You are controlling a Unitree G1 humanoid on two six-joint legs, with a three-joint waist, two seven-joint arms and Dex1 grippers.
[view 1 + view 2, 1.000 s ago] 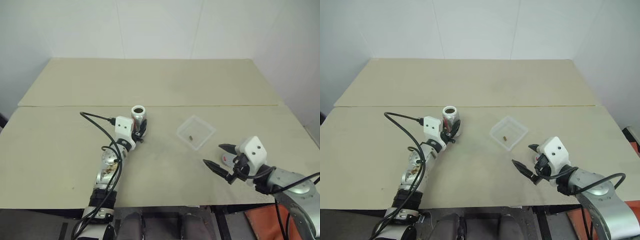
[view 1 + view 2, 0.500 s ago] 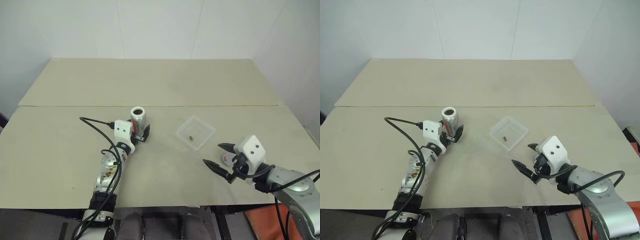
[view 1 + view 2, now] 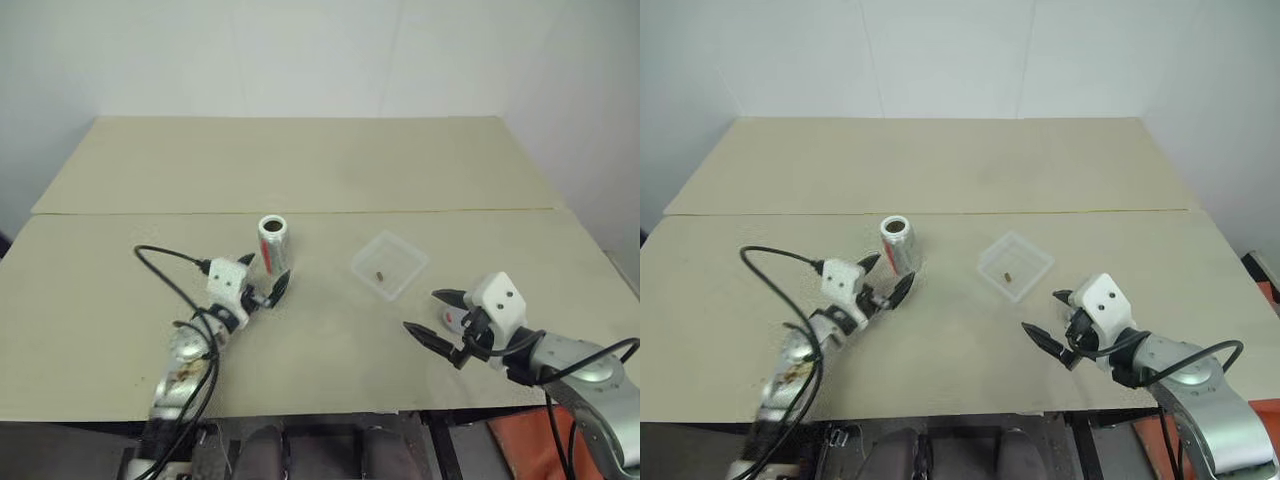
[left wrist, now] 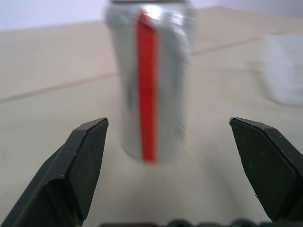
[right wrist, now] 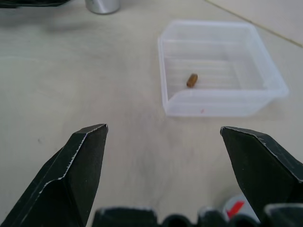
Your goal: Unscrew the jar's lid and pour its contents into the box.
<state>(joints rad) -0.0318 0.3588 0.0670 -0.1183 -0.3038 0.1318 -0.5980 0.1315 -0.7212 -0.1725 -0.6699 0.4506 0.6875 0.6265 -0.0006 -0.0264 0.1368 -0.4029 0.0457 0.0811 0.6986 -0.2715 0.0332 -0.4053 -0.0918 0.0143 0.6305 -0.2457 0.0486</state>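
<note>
Standing upright and uncapped near the middle of the desk [image 3: 120, 290], the jar [image 3: 273, 243] has the left hand [image 3: 259, 285] just short of it, fingers spread wide and holding nothing. The pellet [image 5: 191, 80] lies in the box [image 5: 270, 80], so the pour looks done. The right hand [image 3: 437, 315] hovers wide open and empty, the lid [image 3: 455, 319] on the desk just beneath it. Good practice now is drawing the left hand straight back, fingers kept wide, so neither tip tips the jar.
</note>
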